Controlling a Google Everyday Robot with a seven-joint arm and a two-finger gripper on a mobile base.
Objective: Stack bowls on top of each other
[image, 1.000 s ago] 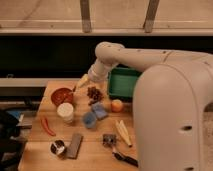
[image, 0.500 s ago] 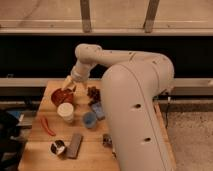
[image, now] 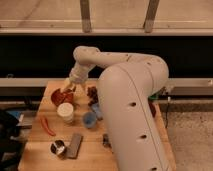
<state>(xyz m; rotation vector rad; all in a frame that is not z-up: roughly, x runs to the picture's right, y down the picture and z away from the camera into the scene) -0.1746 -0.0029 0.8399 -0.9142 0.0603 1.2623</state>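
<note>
Gripper (image: 68,88) spread wide over red-orange bowl (image: 58,97); contents unclear; white cup (image: 65,113) beside.

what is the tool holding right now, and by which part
Nothing is held. The tool stands open at the far rim of the red-orange bowl, which rests on the table.

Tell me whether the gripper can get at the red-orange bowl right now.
Probably yes: the gripper hangs open just above the red-orange bowl, with nothing visible between them. The white cup stands on the bowl's near side, out of the way.
</note>
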